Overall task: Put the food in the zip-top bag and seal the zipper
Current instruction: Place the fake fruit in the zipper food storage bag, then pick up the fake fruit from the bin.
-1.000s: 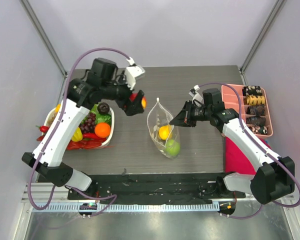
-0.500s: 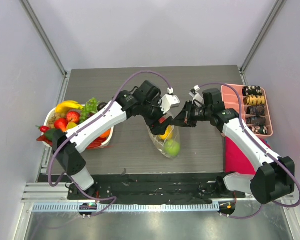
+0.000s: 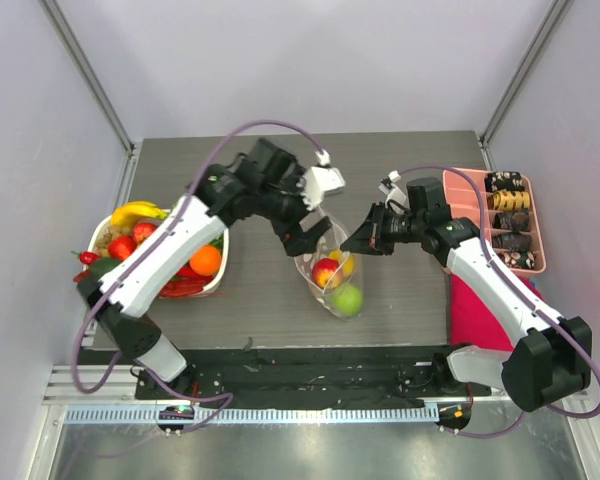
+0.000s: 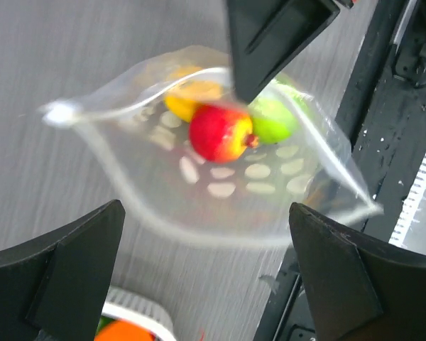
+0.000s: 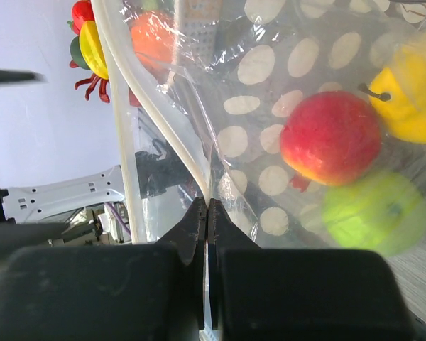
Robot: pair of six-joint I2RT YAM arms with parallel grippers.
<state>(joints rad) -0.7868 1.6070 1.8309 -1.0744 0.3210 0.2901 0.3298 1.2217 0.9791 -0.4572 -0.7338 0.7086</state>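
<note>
Left claw wide open, empty, above zip-top bag mouth. Right claw clenched on bag's right rim. Red fruit inside.

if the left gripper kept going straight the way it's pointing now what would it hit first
Probably the red fruit inside the zip-top bag: it lies straight ahead of the open left gripper, through the bag's gaping mouth. Depth is unclear, so the rim might be touched first.
</note>
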